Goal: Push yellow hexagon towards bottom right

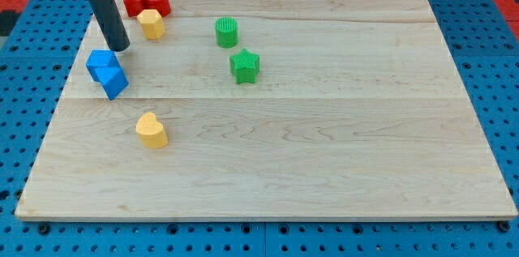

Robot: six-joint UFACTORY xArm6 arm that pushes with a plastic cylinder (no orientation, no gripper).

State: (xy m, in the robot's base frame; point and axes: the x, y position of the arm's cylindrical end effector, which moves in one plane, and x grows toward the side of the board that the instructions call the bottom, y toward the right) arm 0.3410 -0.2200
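My tip (119,47) sits left of the yellow hexagon (151,23), near the table's (324,168) top-left by what looks like a red block (146,1). No jaws exist. Approach from upper left, pushing diagonally.

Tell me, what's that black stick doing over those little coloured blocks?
It's a robot arm's rod, meant to push the yellow hexagon toward the board's bottom right. My tip rests at the view's upper left, just left of the hexagon and not touching it, right above the blue blocks. The hexagon sits below the red blocks. A yellow heart and two green blocks lie elsewhere.
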